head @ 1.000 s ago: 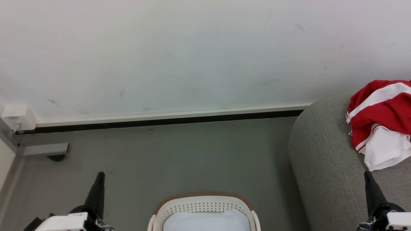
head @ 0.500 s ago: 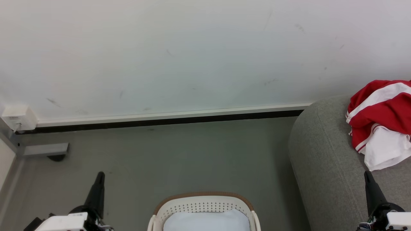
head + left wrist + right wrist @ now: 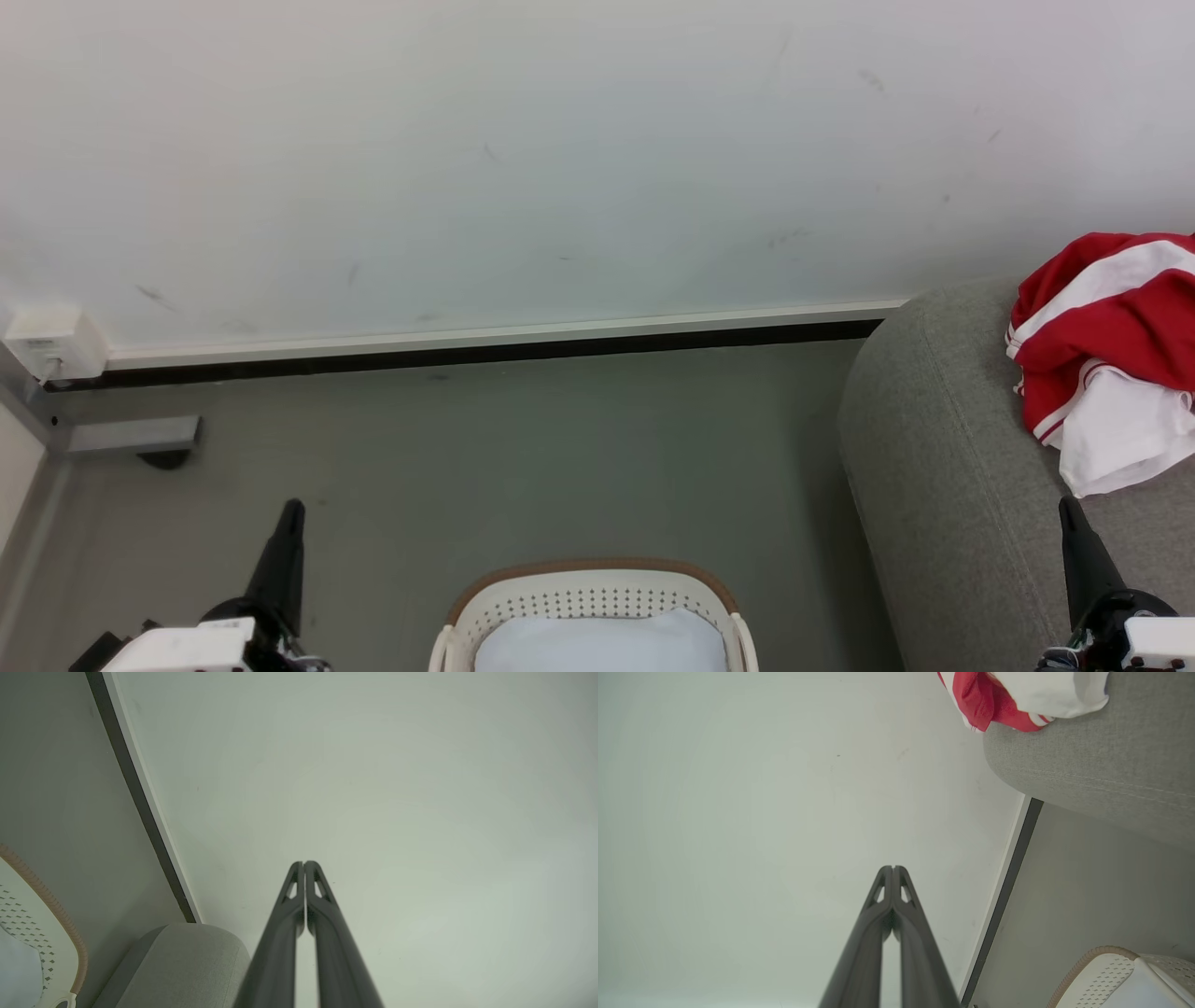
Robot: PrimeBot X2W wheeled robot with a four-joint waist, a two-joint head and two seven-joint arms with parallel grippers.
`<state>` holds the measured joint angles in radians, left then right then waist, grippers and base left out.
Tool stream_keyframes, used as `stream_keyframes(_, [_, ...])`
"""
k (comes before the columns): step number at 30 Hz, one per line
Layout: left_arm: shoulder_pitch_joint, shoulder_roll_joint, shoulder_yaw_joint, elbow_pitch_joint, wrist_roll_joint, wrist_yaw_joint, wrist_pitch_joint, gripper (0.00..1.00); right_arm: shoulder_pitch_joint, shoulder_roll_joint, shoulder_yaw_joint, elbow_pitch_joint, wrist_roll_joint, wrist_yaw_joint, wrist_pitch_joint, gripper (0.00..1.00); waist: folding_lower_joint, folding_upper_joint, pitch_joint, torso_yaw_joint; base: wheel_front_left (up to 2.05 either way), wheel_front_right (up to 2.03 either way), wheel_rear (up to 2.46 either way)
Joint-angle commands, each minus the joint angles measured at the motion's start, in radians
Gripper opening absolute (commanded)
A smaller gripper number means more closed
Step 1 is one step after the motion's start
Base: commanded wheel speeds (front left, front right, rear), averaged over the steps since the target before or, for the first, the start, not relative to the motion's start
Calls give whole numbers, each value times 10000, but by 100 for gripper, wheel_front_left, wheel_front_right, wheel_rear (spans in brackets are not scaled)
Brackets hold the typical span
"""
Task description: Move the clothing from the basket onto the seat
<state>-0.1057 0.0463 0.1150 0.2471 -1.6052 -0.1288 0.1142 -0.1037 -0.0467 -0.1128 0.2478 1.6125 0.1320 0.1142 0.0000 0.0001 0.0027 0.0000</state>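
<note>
Red clothing (image 3: 1111, 327) with white stripes and a white panel lies bunched on the grey seat (image 3: 943, 467) at the right; it also shows in the right wrist view as clothing (image 3: 999, 700) on the seat (image 3: 1101, 765). The cream basket (image 3: 593, 597) with a brown rim stands on the floor at bottom centre, with a pale blue-white cloth (image 3: 602, 644) inside. My left gripper (image 3: 292, 509) is shut and empty, left of the basket. Over the seat's front, my right gripper (image 3: 1066, 506) is shut and empty. Both point at the wall: left gripper (image 3: 304, 863), right gripper (image 3: 893, 868).
A pale wall with a white and black skirting (image 3: 485, 341) runs across the back. A wall socket box (image 3: 54, 343) and a grey floor bracket (image 3: 135, 437) sit at the far left. Grey floor (image 3: 560, 448) lies between basket and wall.
</note>
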Motion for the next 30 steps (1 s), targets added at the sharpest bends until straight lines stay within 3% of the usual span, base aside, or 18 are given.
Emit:
stream_keyframes(1, [-89, 73, 12, -25, -135, -45, 40, 0, -117, -66, -44, -57, 6, -24, 37, 0, 0, -1, 0, 0, 0, 0, 0])
stream_keyframes(30, [-88, 72, 8, -26, -137, -47, 39, 0, -116, -66, -43, -57, 7, -24, 36, 0, 0, -1, 0, 0, 0, 0, 0])
